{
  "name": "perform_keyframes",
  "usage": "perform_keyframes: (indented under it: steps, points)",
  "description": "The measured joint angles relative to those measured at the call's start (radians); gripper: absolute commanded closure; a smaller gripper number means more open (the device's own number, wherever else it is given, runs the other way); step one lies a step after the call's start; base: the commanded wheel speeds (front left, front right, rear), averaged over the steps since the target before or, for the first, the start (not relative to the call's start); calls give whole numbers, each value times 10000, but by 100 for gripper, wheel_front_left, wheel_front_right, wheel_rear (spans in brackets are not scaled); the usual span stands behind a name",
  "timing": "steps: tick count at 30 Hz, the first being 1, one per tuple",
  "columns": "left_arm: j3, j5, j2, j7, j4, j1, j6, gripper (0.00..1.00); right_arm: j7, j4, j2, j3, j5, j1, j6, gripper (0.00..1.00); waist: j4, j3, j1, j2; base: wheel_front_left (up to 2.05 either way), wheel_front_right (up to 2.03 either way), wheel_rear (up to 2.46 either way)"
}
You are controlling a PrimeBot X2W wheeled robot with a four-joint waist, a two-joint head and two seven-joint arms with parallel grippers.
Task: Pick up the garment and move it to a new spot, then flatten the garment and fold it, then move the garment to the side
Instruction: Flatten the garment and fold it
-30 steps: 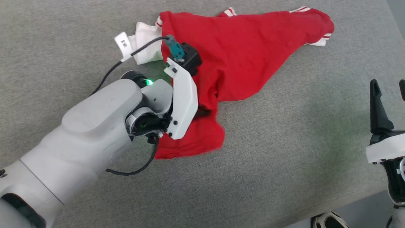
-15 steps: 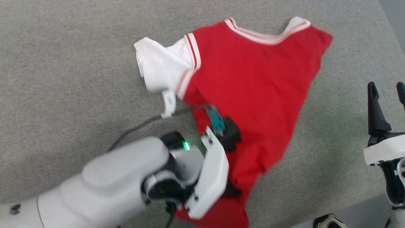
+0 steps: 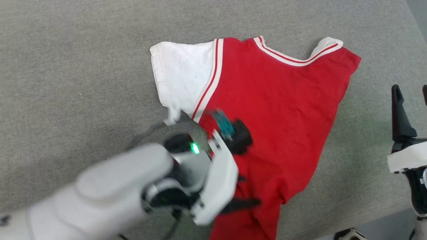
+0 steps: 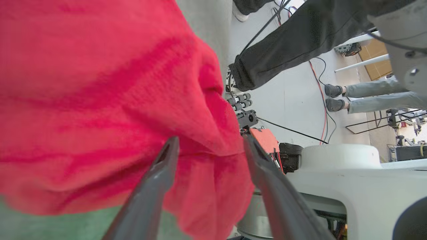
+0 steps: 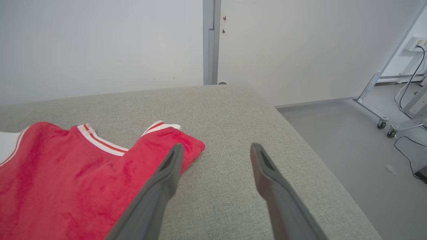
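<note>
Bending low over the garment [image 3: 283, 110], left pincer [image 4: 210, 140] gapes apart; right pincer [image 5: 217, 146] beside it, also apart.

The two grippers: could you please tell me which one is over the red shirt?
The left gripper: its spread fingers are over the garment, while the right gripper stands off to its side, above the bare grey surface.

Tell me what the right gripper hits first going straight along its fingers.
Likely the bare grey padded surface, just beside the garment's shoulder corner; the right gripper seems to clear the cloth, though depth is unclear.
</note>
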Motion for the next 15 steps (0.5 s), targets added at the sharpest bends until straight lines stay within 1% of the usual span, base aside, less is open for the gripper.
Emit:
perform_keyframes:
  steps: [4, 6, 10, 12, 15]
  points:
    - [570, -157, 869, 125, -171, -774, 0, 0, 10, -42, 4, -125, 0, 45, 0, 0, 59, -56, 0, 0, 0, 0, 0]
    - [915, -174, 1208, 155, -102, -1146, 2, 0, 10, -52, 21, -153, 0, 94, 0, 0, 59, -46, 0, 0, 0, 0, 0]
    - [1569, -209, 1476, 33, 849, -1882, 221, 0, -6, -67, 117, -96, 8, 105, 0, 0, -16, 29, 0, 0, 0, 0, 0]
    - [1835, -213, 1513, -29, 1685, -2186, 430, 0, -25, -56, 144, -40, 17, 95, 0, 0, -90, 107, 0, 0, 0, 0, 0]
    - [1952, 23, 1505, -84, 3085, -2666, 500, 0, -35, -25, 199, 10, 31, 40, 0, 0, -241, 234, 0, 0, 0, 0, 0]
